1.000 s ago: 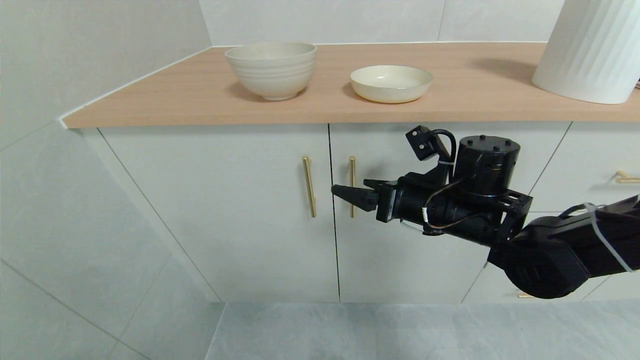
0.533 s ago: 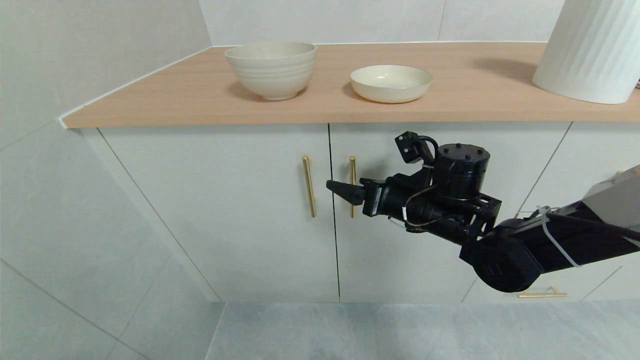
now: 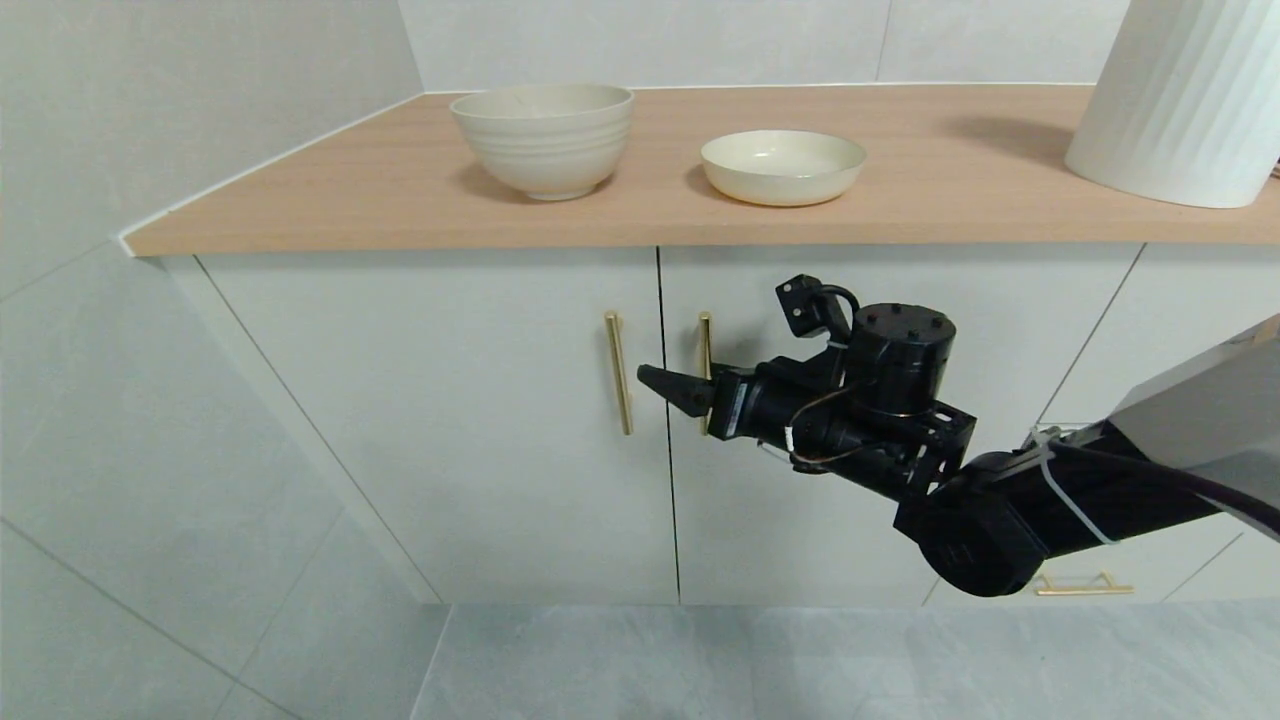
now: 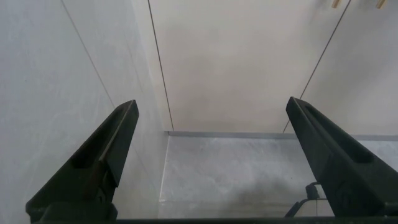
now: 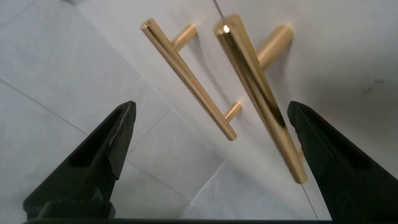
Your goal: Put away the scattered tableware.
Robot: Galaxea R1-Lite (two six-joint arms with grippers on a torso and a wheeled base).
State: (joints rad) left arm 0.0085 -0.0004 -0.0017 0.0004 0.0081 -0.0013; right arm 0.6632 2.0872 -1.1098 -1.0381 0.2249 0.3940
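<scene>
A deep ribbed cream bowl and a shallow cream dish stand on the wooden countertop. Below it, my right gripper is open at the right cabinet door's gold handle. That handle lies between the two black fingers without touching either. The left door's handle is just beyond it. My left gripper is open with nothing in it, pointed at the grey floor by a cabinet base.
A tall white ribbed container stands at the counter's right end. The left door's handle hangs beside the door seam. A tiled wall closes off the left side. A gold drawer handle shows low on the right.
My right arm has moved left and toward the cabinet, bringing its open fingers from just short of the right door's handle to either side of it. The bowls have not moved.
</scene>
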